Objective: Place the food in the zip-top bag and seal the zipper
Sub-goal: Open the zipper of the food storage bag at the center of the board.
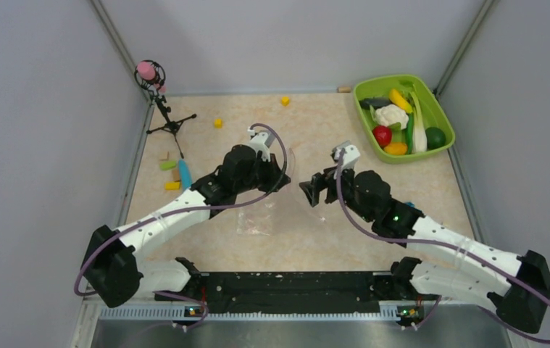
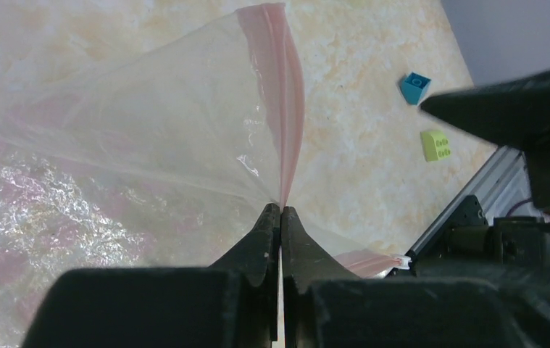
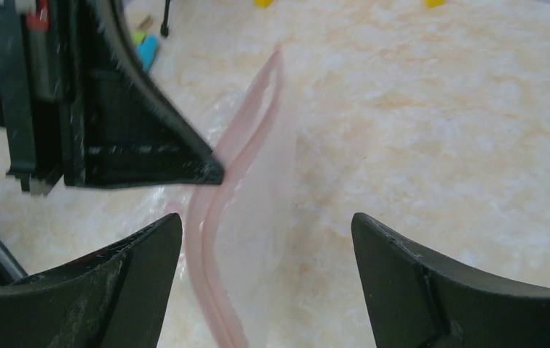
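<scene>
Two grippers close together near the middle of the table point(image 1: 330, 246), facing each other over the zip-top bag point(image 2: 134, 138). On the left gripper point(image 2: 280, 216), jaws pressed together, pinching the pink zipper point(image 2: 290, 101) at one spot. Strip rising away from the pinch, clear film lifted off the surface there. On the right gripper point(image 3: 267, 235), jaws spread wide, one finger on either side of the raised bag mouth, gripping nothing. Mouth parted, its two pink edges apart. Rest of the bag crinkled and lying on the table between the two arms, toward the near edge.

All the food point(image 1: 391, 114) in the lime-green tray point(image 1: 438, 110) at the far right corner, well apart from the bag: white cauliflower, red tomato, yellow, orange and green pieces.

Blue block point(image 2: 415, 87) and green block point(image 2: 437, 143) near each other on the table, apart from the bag. More small blocks toward the left edge and the far edge. Small tripod stand point(image 1: 163, 109) with a pink top at the far left corner.
</scene>
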Robot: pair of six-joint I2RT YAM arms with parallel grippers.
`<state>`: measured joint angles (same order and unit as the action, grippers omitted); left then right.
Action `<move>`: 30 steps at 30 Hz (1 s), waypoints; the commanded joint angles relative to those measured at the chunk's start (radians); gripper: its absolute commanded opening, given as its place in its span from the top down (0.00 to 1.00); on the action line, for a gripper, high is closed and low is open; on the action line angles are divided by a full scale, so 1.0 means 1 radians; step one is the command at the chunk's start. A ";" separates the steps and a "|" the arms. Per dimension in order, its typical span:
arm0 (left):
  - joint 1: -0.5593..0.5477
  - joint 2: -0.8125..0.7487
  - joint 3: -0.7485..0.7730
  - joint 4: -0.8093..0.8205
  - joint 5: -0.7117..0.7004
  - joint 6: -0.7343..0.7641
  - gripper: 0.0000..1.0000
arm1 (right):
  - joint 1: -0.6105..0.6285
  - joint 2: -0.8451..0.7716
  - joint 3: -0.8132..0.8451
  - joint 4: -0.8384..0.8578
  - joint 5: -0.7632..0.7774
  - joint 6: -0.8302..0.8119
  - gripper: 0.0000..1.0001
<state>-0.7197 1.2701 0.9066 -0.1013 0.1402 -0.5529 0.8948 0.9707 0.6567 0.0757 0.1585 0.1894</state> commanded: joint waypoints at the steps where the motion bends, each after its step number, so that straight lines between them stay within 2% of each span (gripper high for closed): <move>1: 0.002 -0.085 -0.071 0.137 0.095 0.070 1.00 | 0.008 -0.111 0.025 -0.018 0.270 0.173 0.13; 6: 0.002 -0.104 -0.087 0.168 0.152 0.076 1.00 | 0.008 -0.096 0.065 -0.008 0.283 0.212 0.14; 15: 0.002 -0.107 -0.089 0.162 0.144 0.074 1.00 | 0.009 0.099 0.201 -0.050 0.281 0.227 0.14; 24: -0.001 -0.122 -0.097 0.164 0.139 0.070 1.00 | 0.008 0.192 0.252 -0.136 0.364 0.281 0.17; 30: 0.000 -0.123 -0.100 0.178 0.142 0.074 1.00 | 0.008 0.249 0.286 -0.173 0.357 0.300 0.19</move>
<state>-0.7197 1.1774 0.8112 0.0021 0.2726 -0.4946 0.8948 1.1816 0.8677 -0.0746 0.4938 0.4656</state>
